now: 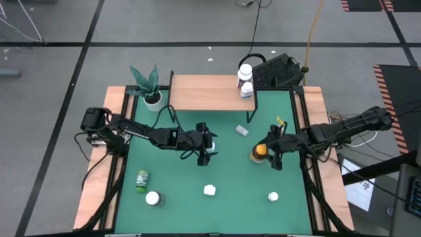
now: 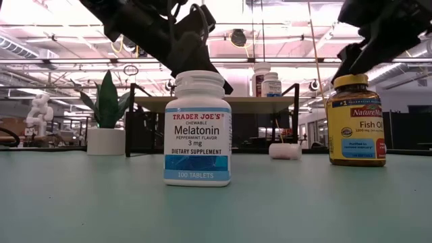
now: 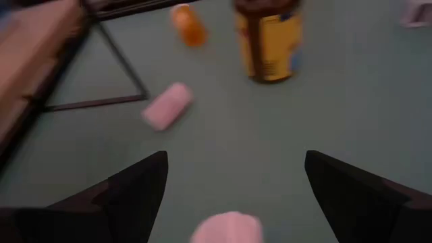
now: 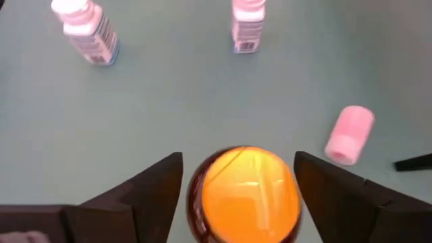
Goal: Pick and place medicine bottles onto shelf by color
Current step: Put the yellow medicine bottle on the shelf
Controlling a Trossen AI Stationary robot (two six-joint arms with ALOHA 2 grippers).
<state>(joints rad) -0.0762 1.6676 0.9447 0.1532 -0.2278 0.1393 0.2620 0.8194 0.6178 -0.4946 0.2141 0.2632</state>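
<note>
Green worktop (image 1: 230, 171) carries your amber bottle (image 1: 260, 153) upright, standing directly between the right hand's (image 1: 270, 155) spread, non-gripping fingers. Your left hand (image 1: 206, 149) hangs open, farther away.

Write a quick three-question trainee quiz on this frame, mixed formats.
1. True or false: the shelf already holds two white bottles at its right end.
2. Which bottle sits between the right tool's fingers? A) the green bottle B) the amber bottle with the yellow cap C) the small pink bottle
3. Fill in: the small pink bottle is lying on its ____ on the green table.

Key
1. True.
2. B; the fingers stand on either side of it, apart from its cap in the right wrist view.
3. Side.
</note>
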